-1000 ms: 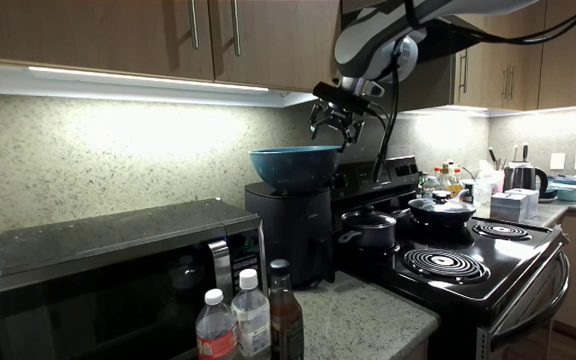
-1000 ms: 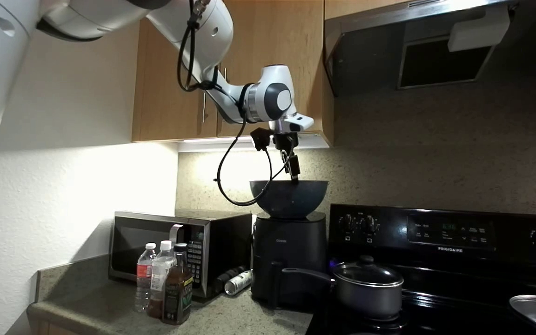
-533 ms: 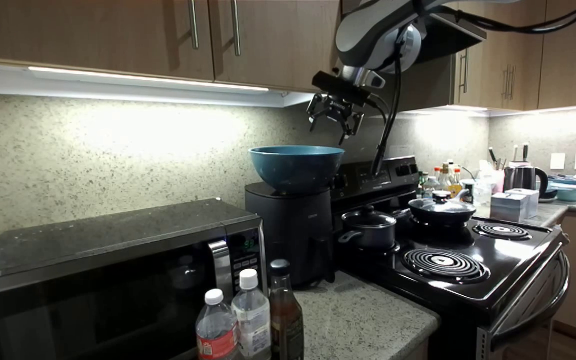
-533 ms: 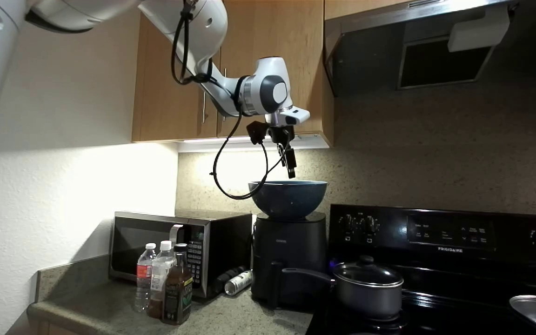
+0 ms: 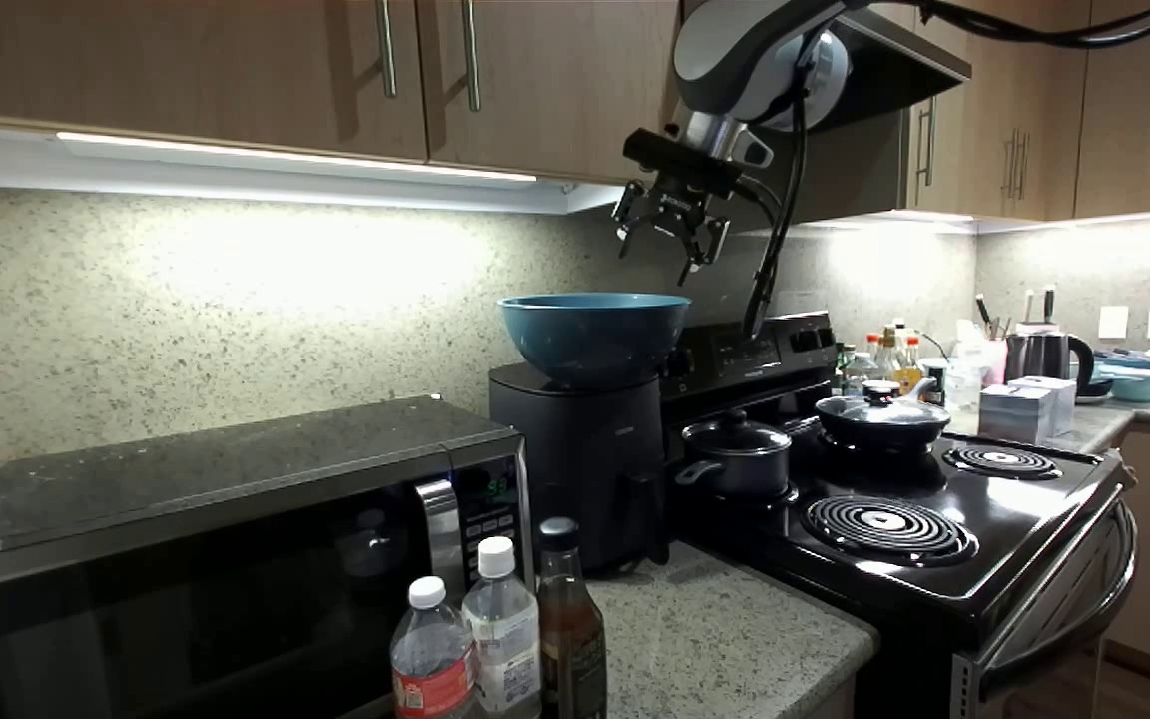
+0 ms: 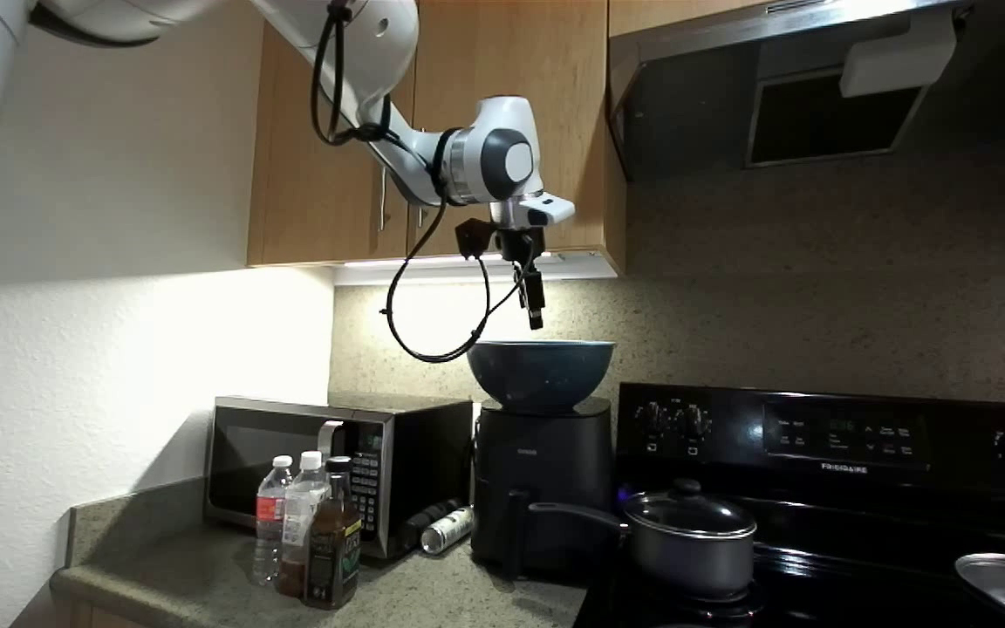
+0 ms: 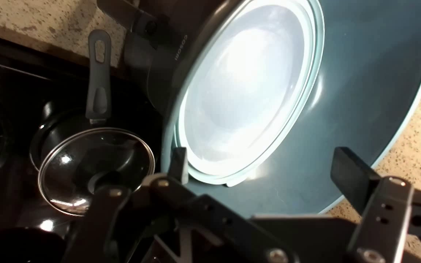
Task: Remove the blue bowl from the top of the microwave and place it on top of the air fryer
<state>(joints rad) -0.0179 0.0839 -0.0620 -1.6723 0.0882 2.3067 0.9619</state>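
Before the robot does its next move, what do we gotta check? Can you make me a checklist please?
1. Blue bowl off the microwave: ok.
2. Bowl upright on top of the air fryer: ok.
3. Gripper open: ok, its jaws stand wide apart.
4. Gripper not touching the bowl: ok, space shows between them in both exterior views.
5. Enough room between the arm and the cupboard: cannot tell, they overlap in the pictures.
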